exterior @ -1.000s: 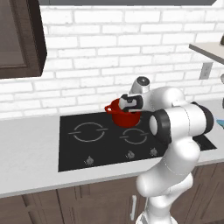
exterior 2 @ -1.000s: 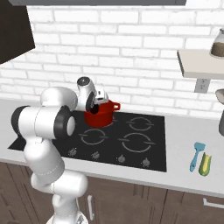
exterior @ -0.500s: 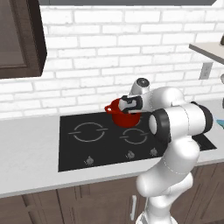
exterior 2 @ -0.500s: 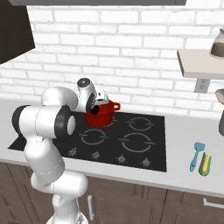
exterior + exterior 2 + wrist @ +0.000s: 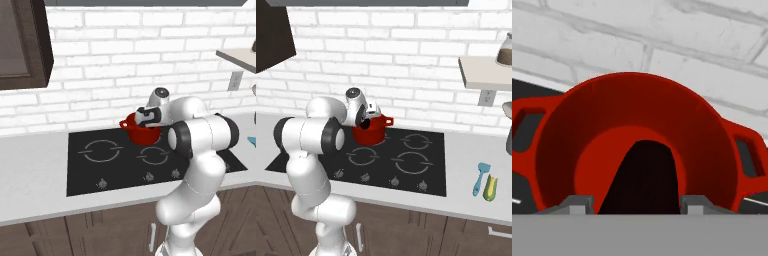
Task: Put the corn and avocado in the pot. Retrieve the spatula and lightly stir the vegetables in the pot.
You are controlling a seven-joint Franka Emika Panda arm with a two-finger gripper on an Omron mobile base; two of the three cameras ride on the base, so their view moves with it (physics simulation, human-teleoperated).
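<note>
Avocado (image 5: 643, 175), one dark lump, sits between the claw's (image 5: 632, 204) two fingertips in the hand view; the tips stand close on either side of it, so the claw looks clenched on the avocado, though the contact itself is at the cut-off bottom edge. Behind and around the lump lies the red inside of the one pot (image 5: 637, 125), with a loop handle at each side of its rim.

From the base views the claw (image 5: 143, 116) hangs right over the pot (image 5: 141, 133), which stands on the back part of the black hob (image 5: 90, 167), near its middle burners. The hob has five ring burners and a row of knobs along its front edge.

One ear of corn (image 5: 490, 187) lies on the grey counter (image 5: 471, 205) right of the hob, near the counter's front edge, well apart from the pot. One blue spatula (image 5: 480, 177) lies just beside it, on its left.

The right base view also shows a shelf (image 5: 483, 72) on the brick wall bearing a jar (image 5: 505, 50). The left base view shows a dark cabinet (image 5: 22, 45) at the upper left.
</note>
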